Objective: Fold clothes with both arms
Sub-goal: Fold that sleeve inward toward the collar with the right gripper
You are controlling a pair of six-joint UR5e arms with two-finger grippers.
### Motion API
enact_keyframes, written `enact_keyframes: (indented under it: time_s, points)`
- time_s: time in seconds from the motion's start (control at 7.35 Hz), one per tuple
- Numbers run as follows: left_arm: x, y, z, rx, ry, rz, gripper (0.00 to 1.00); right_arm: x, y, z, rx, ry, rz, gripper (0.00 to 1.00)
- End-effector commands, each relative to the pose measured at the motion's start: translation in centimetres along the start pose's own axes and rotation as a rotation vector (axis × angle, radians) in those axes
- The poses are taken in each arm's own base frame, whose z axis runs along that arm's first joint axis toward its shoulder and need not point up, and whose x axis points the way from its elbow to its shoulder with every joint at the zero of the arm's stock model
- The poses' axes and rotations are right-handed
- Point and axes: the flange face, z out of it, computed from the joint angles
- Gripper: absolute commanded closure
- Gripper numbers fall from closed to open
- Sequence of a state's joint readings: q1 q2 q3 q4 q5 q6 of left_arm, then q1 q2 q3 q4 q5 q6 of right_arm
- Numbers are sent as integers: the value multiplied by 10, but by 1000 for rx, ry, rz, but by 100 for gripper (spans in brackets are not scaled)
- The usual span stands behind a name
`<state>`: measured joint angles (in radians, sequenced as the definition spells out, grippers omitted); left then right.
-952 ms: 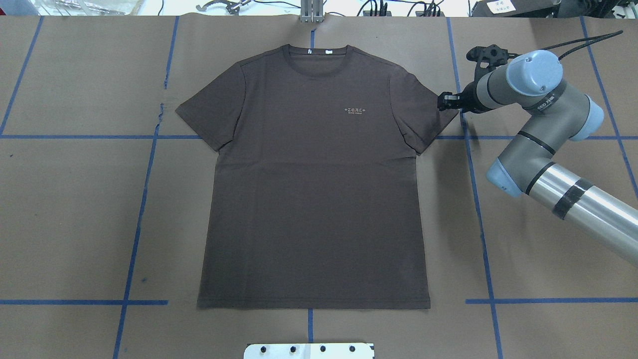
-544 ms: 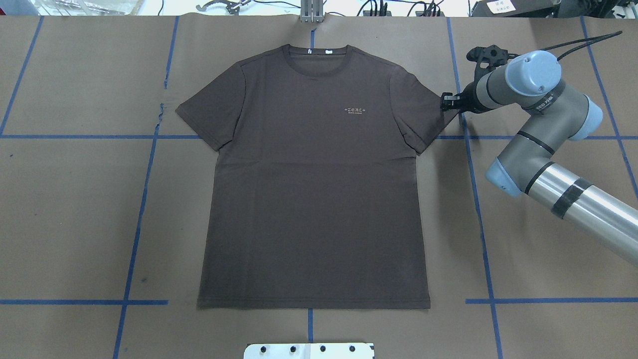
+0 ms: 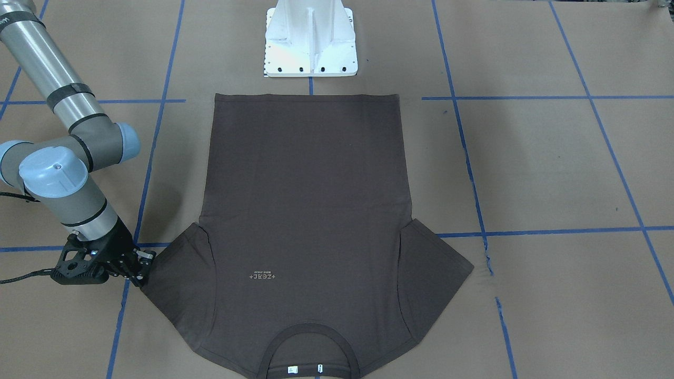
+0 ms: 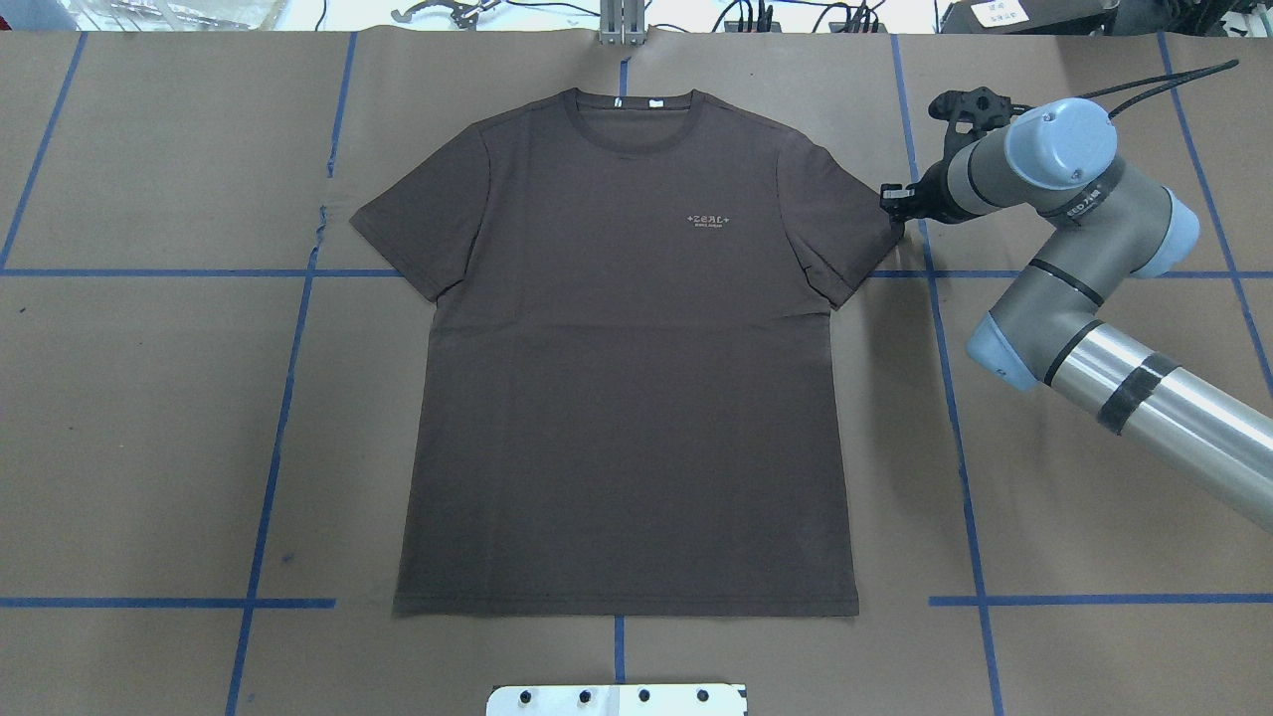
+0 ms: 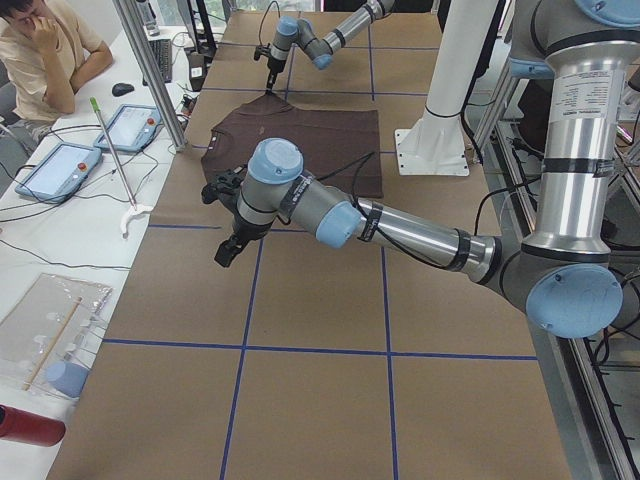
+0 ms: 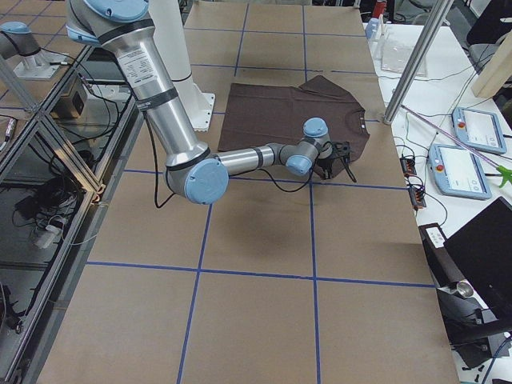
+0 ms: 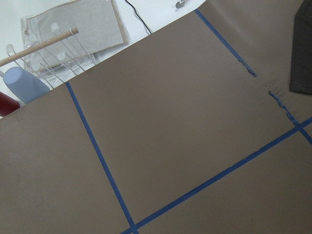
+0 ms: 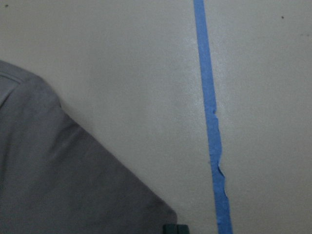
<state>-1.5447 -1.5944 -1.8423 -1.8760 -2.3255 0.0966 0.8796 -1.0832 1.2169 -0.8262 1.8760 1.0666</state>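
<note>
The dark brown T-shirt (image 4: 627, 348) lies flat and face up on the brown paper, collar at the far side; it also shows in the front-facing view (image 3: 305, 200). My right gripper (image 4: 892, 205) is low at the tip of the shirt's right-hand sleeve, also seen in the front-facing view (image 3: 143, 266). In the right wrist view its fingertips (image 8: 174, 228) sit together at the sleeve corner (image 8: 58, 185), shut on it. My left gripper (image 5: 226, 255) shows only in the exterior left view, above bare paper short of the shirt; I cannot tell whether it is open or shut.
The white pedestal base (image 3: 310, 42) stands at the near edge behind the hem. Blue tape lines (image 4: 288, 378) cross the paper. A seated operator (image 5: 40, 50), tablets (image 5: 130, 125) and a metal pole (image 5: 150, 70) are past the far edge.
My right gripper has shifted slightly toward the sleeve tip and its fingers look drawn closer together. The sleeve corner sits a little further in. The rest of the shirt has not moved.
</note>
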Motion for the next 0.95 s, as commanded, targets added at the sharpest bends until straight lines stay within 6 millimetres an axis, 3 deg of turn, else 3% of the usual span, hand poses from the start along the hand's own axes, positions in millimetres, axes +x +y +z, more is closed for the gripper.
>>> enact_keyframes:
  time_s: [0.0,0.14,0.27,0.41,0.54,0.68,0.82]
  points:
    - [0,-1,0,1,0,1,0,-54,-21,-27,0,7,28,100]
    - [0,-1,0,1,0,1,0,-99,-30,-45,26,31,111,100]
    - [0,-1,0,1,0,1,0,-166,-10,-40,57,40,183,100]
    - [0,-1,0,1,0,1,0,-203,1,-32,97,54,229,100]
    - [0,-1,0,1,0,1,0,-223,4,-20,106,66,224,100]
    - [0,-1,0,1,0,1,0,-227,7,-15,116,73,215,90]
    - [0,-1,0,1,0,1,0,-230,12,-11,111,76,206,31]
